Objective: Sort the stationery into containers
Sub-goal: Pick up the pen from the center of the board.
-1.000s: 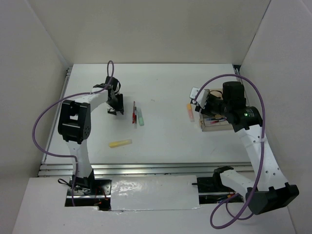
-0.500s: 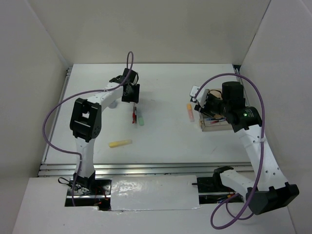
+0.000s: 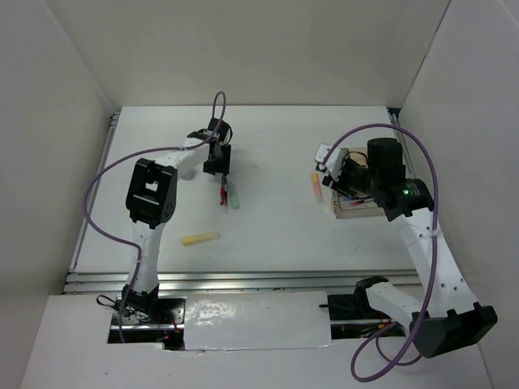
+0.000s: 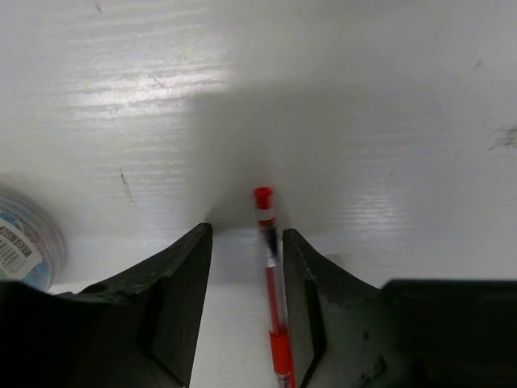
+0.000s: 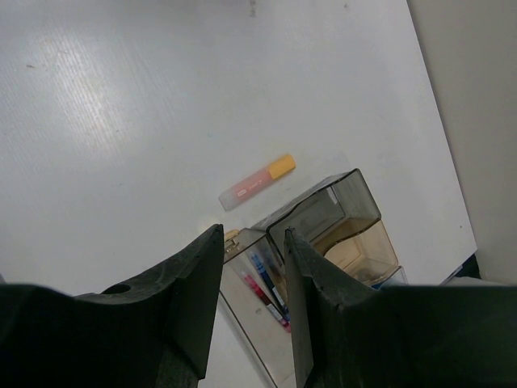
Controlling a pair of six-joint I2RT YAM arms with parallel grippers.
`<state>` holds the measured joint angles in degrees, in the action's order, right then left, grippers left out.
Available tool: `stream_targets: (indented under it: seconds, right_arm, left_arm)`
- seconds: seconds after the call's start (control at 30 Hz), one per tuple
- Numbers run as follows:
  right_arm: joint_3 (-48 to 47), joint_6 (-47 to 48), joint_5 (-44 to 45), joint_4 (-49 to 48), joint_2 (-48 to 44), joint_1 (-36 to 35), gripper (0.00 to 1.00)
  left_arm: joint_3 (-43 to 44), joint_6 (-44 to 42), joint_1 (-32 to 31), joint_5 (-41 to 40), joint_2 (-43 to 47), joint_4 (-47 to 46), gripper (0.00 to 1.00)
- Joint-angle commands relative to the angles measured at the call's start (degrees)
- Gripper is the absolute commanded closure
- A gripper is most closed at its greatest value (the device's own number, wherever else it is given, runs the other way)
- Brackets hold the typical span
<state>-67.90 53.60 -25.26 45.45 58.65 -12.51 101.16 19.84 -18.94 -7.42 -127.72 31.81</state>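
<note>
Your left gripper (image 4: 246,234) holds its matte black fingers apart astride the thin red pen (image 4: 272,291), left of centre. Your right gripper (image 5: 253,233), fingers parted and empty, hangs over the clear brownish compartmented box (image 5: 339,210) at right.

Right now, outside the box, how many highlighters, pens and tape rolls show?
Highlighters: 3 (green, yellow, orange)
Pens: 2
Tape roll: 1
Total: 6
</note>
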Motion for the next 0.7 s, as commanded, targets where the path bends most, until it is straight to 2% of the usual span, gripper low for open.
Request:
stream_targets:
  seconds: [0.0,0.03,0.07,0.17,0.27,0.4,0.53,0.63,0.67]
  right_arm:
    - [0.2,-0.4,0.2,-2.1,-1.1,-0.7,0.57]
    - [0.2,-0.3,0.2,-2.0,-1.2,-0.7,0.57]
    - [0.2,-0.3,0.3,-2.1,-1.1,-0.8,0.57]
    - [0.3,-0.1,0.5,-2.1,-1.3,-0.9,0.57]
    - [0.2,0.1,0.6,-1.8,-1.2,-1.2,0.57]
    - [0.0,-0.3,0.8,-1.9,-1.2,-2.7,0.57]
    - [-0.7,-0.3,1.0,-2.6,-2.1,-5.8,0.57]
    - [-1.5,0.3,2.0,-3.4,-2.4,-11.6,0.57]
    - [-3.2,0.8,2.5,-1.5,-1.4,-13.9,0.56]
  left_arm:
    - [2.5,0.8,0.0,-0.3,-2.5,0.6,0.48]
    - [2.6,1.0,0.2,0.0,-3.2,1.0,0.53]
    - [2.6,1.0,0.3,0.4,-3.7,1.0,0.64]
    - [2.9,1.2,0.3,0.7,-4.6,1.5,0.86]
    - [3.5,1.1,0.4,-0.6,-5.2,2.0,0.98]
    - [6.8,-0.5,2.0,-1.5,-6.0,4.2,1.00]
    - [11.5,-2.6,4.5,1.2,-1.2,7.4,1.00]
    - [14.8,-2.5,5.7,15.5,3.5,12.7,1.00]
    - [15.4,-2.1,5.7,23.9,4.5,14.5,1.00]
